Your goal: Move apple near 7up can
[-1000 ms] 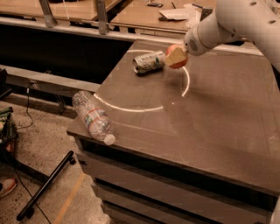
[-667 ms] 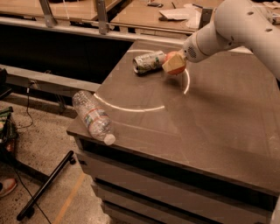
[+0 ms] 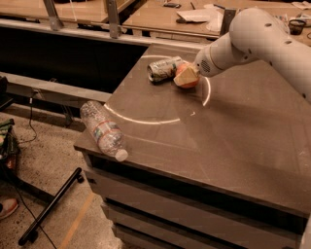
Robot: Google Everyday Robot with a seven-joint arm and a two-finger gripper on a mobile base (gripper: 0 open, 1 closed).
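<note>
Where the dark table comes to its front left corner, a clear plastic bottle lies on its side along the left edge. Its white cap points toward the front edge, and a label with red in it wraps round its middle. Below it, on the speckled floor, a black stand leg runs at a slant.

Farther right and toward the back of the table, the 7up can lies on its side near the far left corner, well apart from the bottle. A thin bright arc of reflected light curves across the tabletop between the two and sweeps up toward the right.

Just to the right of the can sits the apple, reddish-orange and low over the tabletop. It is very close to the can's end, though whether the two touch, or whether the fruit rests fully on the surface, cannot be told. The gripper is opening around the apple from the right, a pale finger lying across the fruit's upper side. Behind it the white arm rises to the upper right and leaves the view at the right edge. Beyond the table's back edge stand lighter wooden tables with papers on them.
</note>
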